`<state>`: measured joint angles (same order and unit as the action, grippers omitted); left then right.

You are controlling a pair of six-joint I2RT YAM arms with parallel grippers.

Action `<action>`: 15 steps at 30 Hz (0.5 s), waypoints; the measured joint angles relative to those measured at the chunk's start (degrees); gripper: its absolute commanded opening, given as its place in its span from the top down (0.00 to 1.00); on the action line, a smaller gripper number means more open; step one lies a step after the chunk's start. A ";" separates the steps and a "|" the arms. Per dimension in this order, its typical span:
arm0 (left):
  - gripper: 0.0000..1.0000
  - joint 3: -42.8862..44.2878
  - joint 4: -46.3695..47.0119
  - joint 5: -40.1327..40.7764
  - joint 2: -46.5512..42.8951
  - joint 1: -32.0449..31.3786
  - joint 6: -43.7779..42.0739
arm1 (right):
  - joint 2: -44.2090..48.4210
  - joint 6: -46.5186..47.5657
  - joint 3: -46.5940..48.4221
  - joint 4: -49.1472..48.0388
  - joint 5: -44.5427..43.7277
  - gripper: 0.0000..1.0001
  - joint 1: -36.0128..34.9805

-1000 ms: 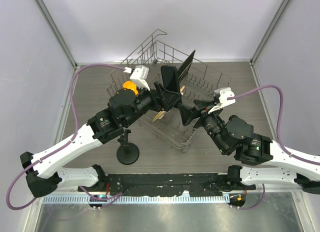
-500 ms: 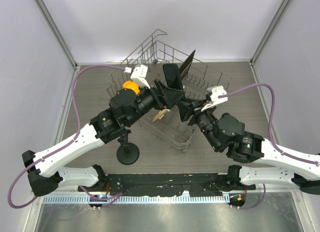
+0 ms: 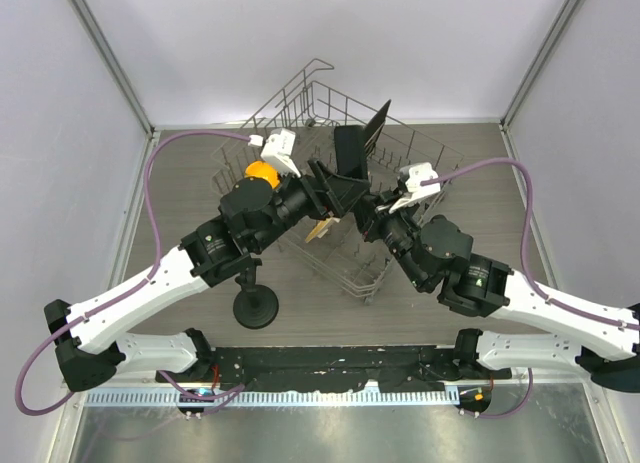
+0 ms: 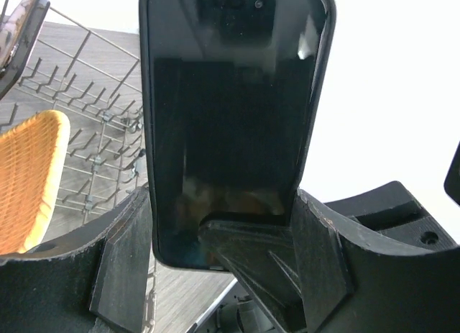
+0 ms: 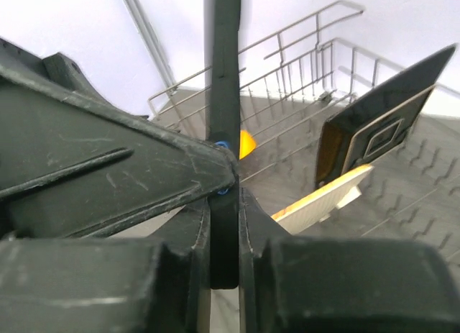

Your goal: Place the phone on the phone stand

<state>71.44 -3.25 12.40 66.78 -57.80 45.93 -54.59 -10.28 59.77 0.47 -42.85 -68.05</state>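
Note:
The phone (image 3: 350, 149) is a glossy black slab held upright above the wire rack. My left gripper (image 3: 334, 187) is shut on its lower end, clamping it across its width. The left wrist view shows the phone (image 4: 230, 117) standing between my left gripper's (image 4: 223, 257) fingers (image 4: 122, 268). My right gripper (image 3: 366, 211) is shut on the phone's bottom from the other side. In the right wrist view the phone (image 5: 223, 74) appears edge-on, pinched on both faces by my right gripper (image 5: 224, 236). The phone stand (image 3: 255, 305), a black disc base with a short arm, sits on the table under the left forearm.
A wire dish rack (image 3: 425, 155) fills the middle back of the table. Inside it are a thin black board (image 3: 375, 126) standing upright, a pale wooden piece (image 3: 320, 230) and an orange item (image 3: 260, 170). Purple cables loop beside both arms.
My right gripper has moved left to the phone's lower end and closed on it. My left gripper lifted the phone slightly, then held still.

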 measured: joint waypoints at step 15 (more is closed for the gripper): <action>0.00 -2.60 1.88 -12.04 -5.03 6.34 -1.09 | 7.52 -2.69 -5.77 0.68 14.51 1.00 6.08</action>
<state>68.84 -1.37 0.36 61.76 -51.46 44.84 -47.07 -12.97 54.00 1.15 -28.34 -61.98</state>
